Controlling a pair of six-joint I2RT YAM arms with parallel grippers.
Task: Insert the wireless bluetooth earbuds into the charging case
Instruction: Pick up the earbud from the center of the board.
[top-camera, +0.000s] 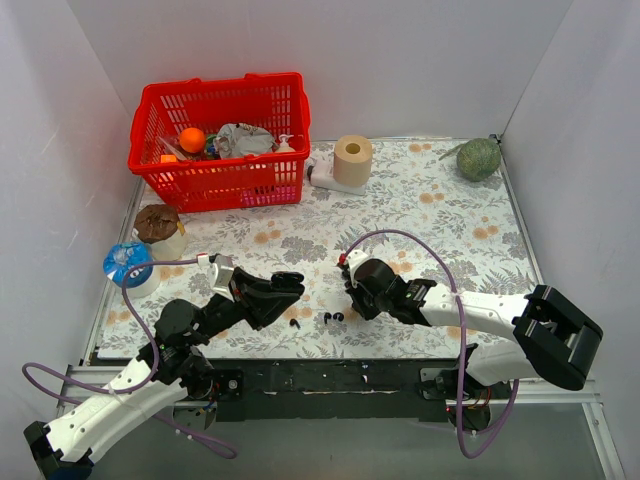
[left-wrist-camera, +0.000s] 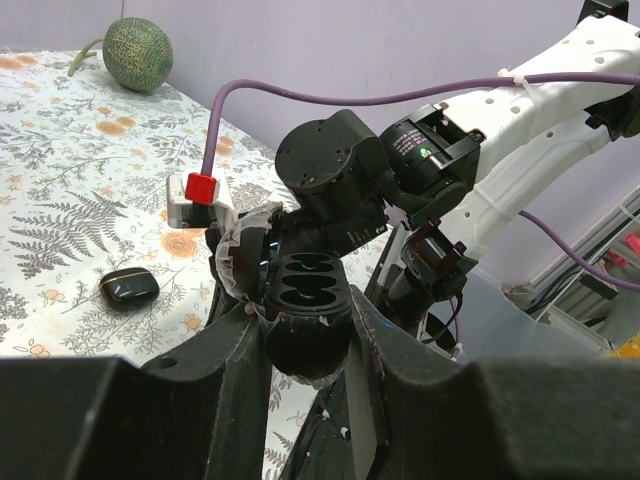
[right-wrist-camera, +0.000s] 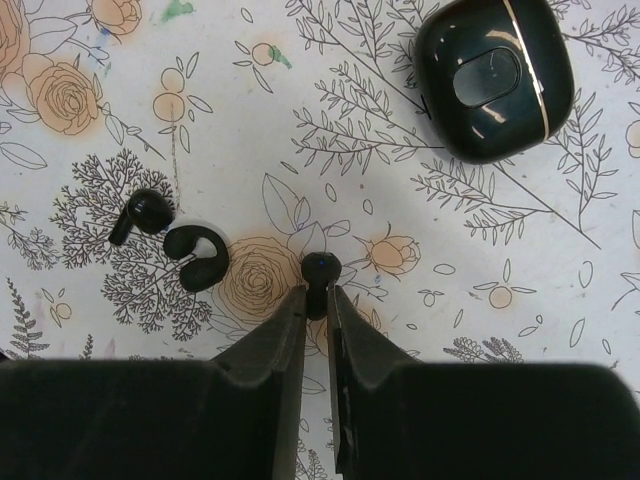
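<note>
The charging case (left-wrist-camera: 305, 300) looks glossy black plastic, the floral table cover (left-wrist-camera: 60, 200) matt.

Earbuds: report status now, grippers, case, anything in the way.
Left gripper shut on open charging case, sockets look empty. Right gripper shut on one earbud, not yet lifted. Two loose earbuds beside it. Nothing seen blocking.
</note>
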